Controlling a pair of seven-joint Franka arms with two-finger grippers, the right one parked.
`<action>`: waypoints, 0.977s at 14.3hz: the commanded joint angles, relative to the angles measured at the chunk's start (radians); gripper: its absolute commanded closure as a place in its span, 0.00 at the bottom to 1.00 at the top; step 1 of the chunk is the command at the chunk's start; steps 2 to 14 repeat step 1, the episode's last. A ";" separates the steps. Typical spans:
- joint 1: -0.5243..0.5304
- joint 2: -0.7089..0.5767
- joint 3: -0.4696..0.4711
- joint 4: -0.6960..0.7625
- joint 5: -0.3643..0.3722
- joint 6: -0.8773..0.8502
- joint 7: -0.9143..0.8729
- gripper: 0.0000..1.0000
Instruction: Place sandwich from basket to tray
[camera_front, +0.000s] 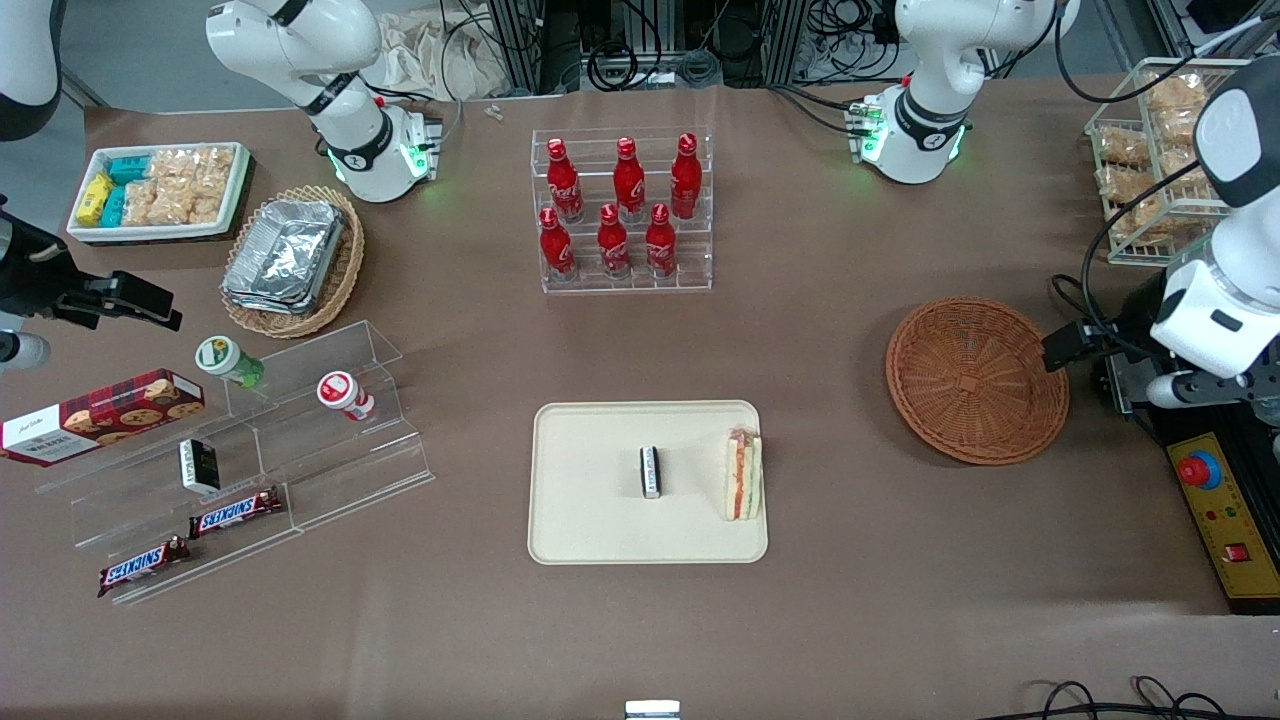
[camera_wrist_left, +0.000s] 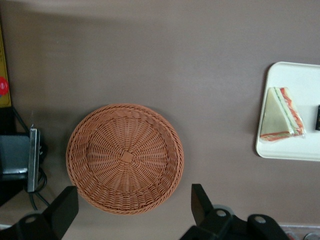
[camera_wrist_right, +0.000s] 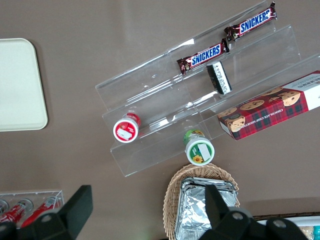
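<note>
Front view: clear-wrapped triangular white-bread sandwich (camera_front: 743, 474) lies on the flat cream-beige rectangular tray (camera_front: 590, 530), at the tray's edge nearest the round orange-brown wicker basket (camera_front: 976, 380), which holds nothing. A small black-and-white packet (camera_front: 650, 471) sits mid-tray.

Left wrist view: gripper (camera_wrist_left: 134, 210) hovers above the basket, fingers spread, pinching nothing.

Sandwich probably light, soft, slippery-wrapped; grip gently across the bread faces.

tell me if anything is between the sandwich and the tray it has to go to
Nothing visible does: the clear-wrapped triangular sandwich already lies on the flat cream-beige tray, beside a small black-and-white packet. The round orange-brown wicker basket holds nothing, and the open gripper hangs above it.
</note>
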 joint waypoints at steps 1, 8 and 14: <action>-0.012 0.046 0.025 0.064 0.050 -0.053 0.156 0.00; -0.012 0.046 0.025 0.064 0.050 -0.053 0.156 0.00; -0.012 0.046 0.025 0.064 0.050 -0.053 0.156 0.00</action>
